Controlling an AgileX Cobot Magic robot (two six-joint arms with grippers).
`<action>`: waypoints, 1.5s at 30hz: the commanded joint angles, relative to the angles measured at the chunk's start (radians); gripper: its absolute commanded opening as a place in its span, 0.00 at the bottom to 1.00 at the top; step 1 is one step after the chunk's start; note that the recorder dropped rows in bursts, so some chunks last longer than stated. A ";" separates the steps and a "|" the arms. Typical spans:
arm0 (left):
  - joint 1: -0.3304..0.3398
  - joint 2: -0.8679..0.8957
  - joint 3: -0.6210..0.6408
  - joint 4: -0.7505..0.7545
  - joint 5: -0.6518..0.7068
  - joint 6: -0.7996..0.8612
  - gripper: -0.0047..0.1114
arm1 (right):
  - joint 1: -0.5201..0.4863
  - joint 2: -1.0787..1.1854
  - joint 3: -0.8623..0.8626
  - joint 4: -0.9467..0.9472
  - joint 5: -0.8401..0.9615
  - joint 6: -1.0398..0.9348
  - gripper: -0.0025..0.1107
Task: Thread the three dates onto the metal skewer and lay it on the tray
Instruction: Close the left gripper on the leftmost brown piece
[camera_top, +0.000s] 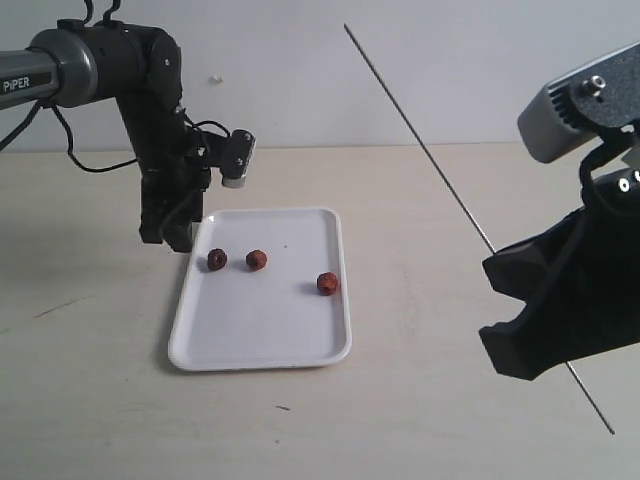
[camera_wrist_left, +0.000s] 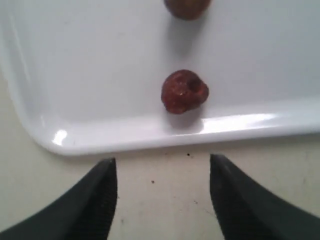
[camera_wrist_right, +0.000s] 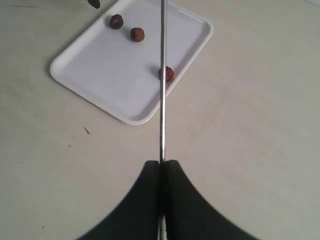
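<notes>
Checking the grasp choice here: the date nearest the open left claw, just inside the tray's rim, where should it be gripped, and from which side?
Grip the date across its round middle, coming down from above with the left claw straddling it. It lies loose on the flat tray, and the raised rim would likely block a sideways approach.

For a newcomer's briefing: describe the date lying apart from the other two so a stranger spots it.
Find the white tray. Go to its long rim facing the right hand. The date there lies alone by that rim; the other two pair up near the left hand.
</notes>
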 joint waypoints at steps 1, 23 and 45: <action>-0.001 -0.002 -0.007 -0.101 0.008 0.319 0.58 | -0.004 0.032 0.003 -0.015 -0.010 0.005 0.02; -0.003 0.039 -0.002 -0.140 0.008 0.646 0.57 | -0.004 0.039 0.003 -0.030 -0.019 0.005 0.02; -0.003 0.065 0.009 -0.190 0.008 0.675 0.57 | -0.004 0.039 0.003 -0.030 -0.019 0.005 0.02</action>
